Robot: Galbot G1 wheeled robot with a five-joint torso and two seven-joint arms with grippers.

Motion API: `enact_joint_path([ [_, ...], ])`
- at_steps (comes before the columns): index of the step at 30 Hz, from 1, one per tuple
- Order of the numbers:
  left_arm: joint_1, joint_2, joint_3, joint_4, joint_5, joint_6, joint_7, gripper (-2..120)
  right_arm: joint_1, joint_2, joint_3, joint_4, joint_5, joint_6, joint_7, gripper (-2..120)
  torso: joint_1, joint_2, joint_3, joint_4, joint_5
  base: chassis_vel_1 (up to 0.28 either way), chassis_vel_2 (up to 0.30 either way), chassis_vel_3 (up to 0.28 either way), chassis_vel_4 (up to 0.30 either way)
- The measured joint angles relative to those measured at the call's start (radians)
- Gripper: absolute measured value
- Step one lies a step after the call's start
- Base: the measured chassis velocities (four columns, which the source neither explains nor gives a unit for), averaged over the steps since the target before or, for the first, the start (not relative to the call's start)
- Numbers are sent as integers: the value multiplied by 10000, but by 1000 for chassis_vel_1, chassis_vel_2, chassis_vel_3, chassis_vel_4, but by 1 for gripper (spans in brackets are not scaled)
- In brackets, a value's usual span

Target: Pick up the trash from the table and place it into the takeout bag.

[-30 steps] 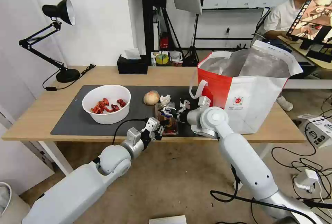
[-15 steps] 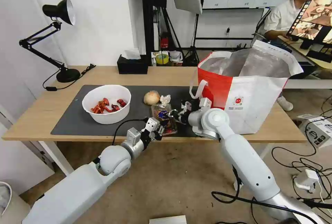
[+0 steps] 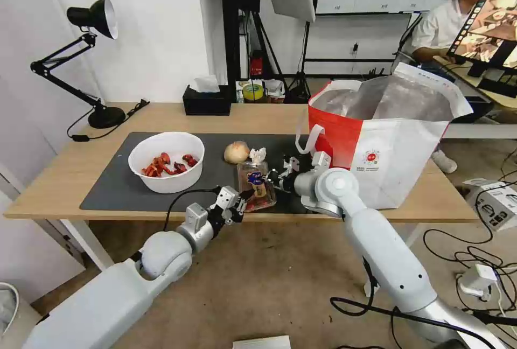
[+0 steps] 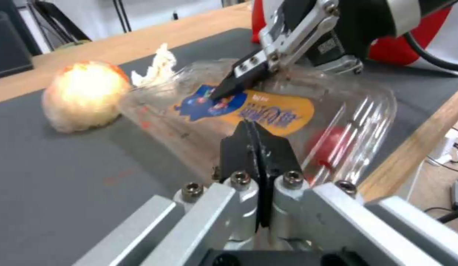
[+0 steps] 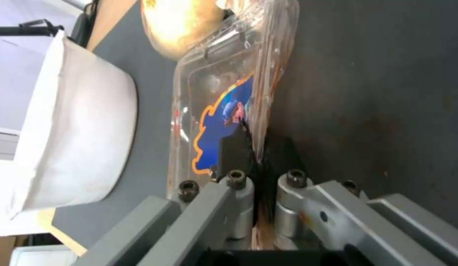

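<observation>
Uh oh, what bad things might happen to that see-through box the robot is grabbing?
The right gripper pinches only the thin edge of the clear tray, so it might slip or bend open. The tray is tilted with red bits inside, which could spill onto the mat. The left gripper, fingers shut, sits right beside the tray at the table edge and could bump it.

We see a clear plastic tray (image 3: 257, 186) with a blue and orange-yellow label and red bits inside. The bowl (image 3: 166, 161) is white, its scraps red. A tan ball (image 3: 236, 152) and a white tissue (image 3: 258, 154) lie on the dark grey mat (image 3: 113, 187), which covers a light wood table (image 3: 59, 176). On the right, the bag (image 3: 385, 139) is white with a red side, silver lining and a small round red logo. The grippers' fingertips (image 4: 258, 146) are black on silver frames.
</observation>
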Motion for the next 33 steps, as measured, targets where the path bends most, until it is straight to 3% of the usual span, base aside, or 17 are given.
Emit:
enact_joint_path([
  [5,516,112,-558,-248,20,-31,25,0,-7,28,50,35,-5,14,-23,0,0,0,0,1,-1,0,0,0,0],
  [7,1363,259,-1395,-625,94,-157,37,0,-58,34,104,177,-10,47,-213,0,0,0,0,3,0,0,0,0,0],
  [13,2368,332,-2255,-1186,173,-307,42,2,-169,24,168,318,-232,212,-587,0,0,0,-1,2,1,0,0,0,0],
  [16,3036,251,-2634,-1535,346,-444,-39,17,-233,-12,297,550,-238,239,-692,0,-1,0,-1,3,1,0,0,0,0],
  [20,3333,96,-2872,-1708,406,-484,-154,25,-264,-93,386,796,-226,249,-750,0,-1,0,-1,2,2,0,0,0,0],
  [22,3648,-118,-3209,-1911,409,-504,-207,36,-325,-278,516,1214,-216,283,-912,0,0,0,-1,0,1,0,0,0,0],
  [27,4163,-340,-3709,-2130,420,-621,-209,52,-343,-574,657,1793,-200,421,-1151,0,-1,1,-1,1,2,0,0,0,0],
  [33,5045,-763,-4590,-2271,454,-1144,-197,77,-216,-1033,975,2649,303,925,-1524,0,-1,0,-2,1,3,0,0,0,0],
])
